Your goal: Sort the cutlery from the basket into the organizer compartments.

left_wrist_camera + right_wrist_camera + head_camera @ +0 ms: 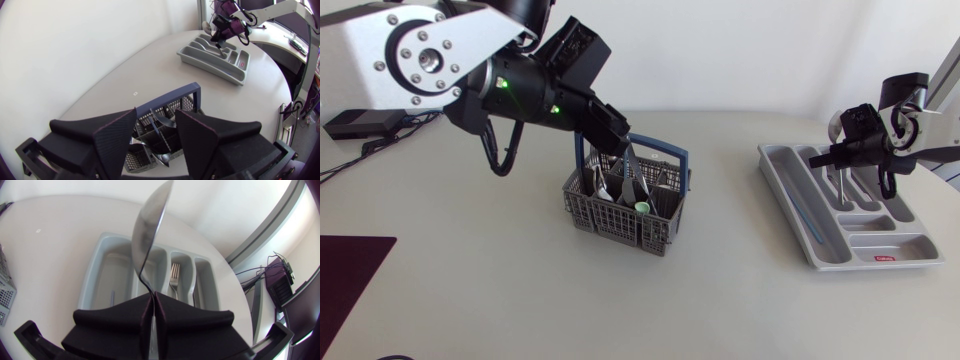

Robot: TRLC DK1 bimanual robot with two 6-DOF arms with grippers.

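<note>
The right gripper (152,296) is clenched on the handle of a spoon (147,230) and hangs over the organizer (775,165), the spoon's bowl pointing out ahead of the fingers above the middle compartments. A fork (174,275) lies in one of the organizer's narrow compartments, just beside the one under the spoon. Well apart from the organizer stands the basket (610,215) with the remaining cutlery (610,185), and there the left gripper (156,118) hangs with its fingers spread and released.
</note>
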